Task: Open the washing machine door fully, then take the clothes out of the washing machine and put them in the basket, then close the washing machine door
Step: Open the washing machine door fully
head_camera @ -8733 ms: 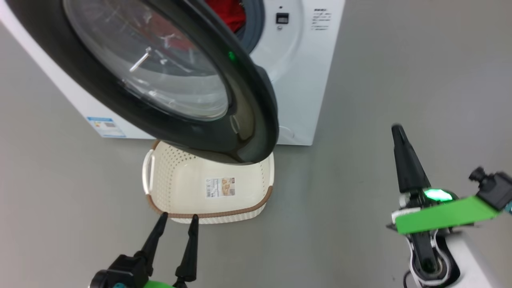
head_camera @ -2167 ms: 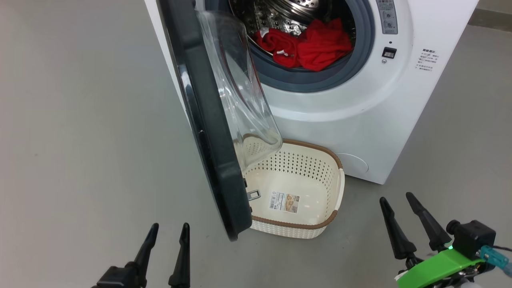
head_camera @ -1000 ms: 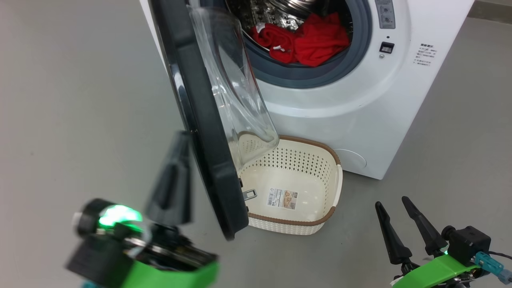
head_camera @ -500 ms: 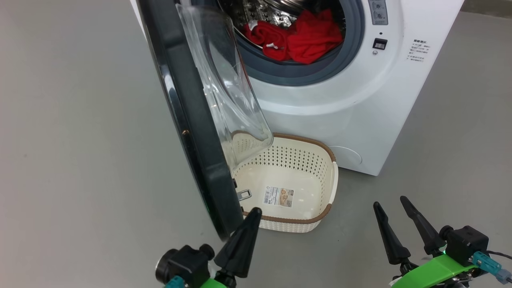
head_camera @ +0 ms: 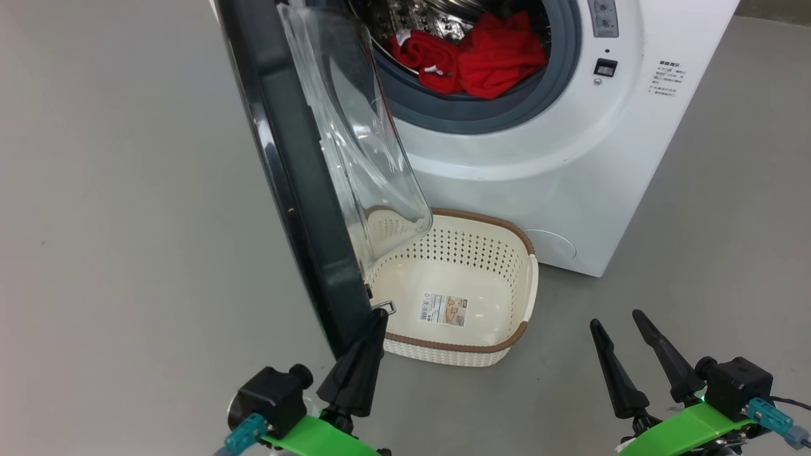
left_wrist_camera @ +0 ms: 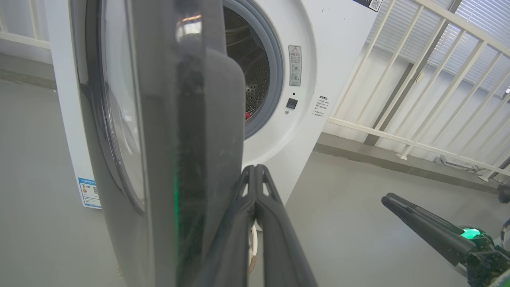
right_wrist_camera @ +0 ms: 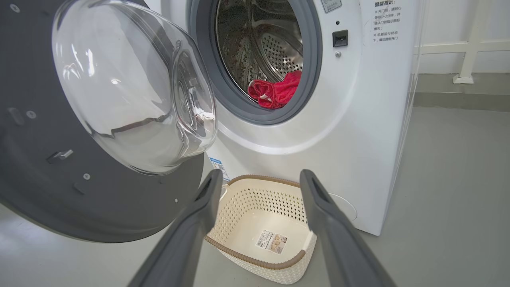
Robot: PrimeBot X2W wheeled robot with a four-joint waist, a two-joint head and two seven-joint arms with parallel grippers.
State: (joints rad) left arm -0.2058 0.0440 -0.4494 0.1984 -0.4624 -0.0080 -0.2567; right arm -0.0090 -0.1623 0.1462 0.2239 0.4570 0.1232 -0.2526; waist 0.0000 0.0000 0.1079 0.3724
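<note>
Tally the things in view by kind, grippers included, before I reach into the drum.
washing machine: 1
washing machine door: 1
basket: 1
red clothes heap: 1, garment count unclear
grippers: 2, left gripper shut, right gripper open
Total: 6

A white railing (left_wrist_camera: 398, 139) stands on a grey kerb (left_wrist_camera: 358, 153), with bare grey floor (head_camera: 127, 221) below the railing.

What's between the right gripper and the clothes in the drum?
Nothing visible. The washing machine door stands aside, left of the opening; the open right gripper has a clear line to the clothes.
</note>
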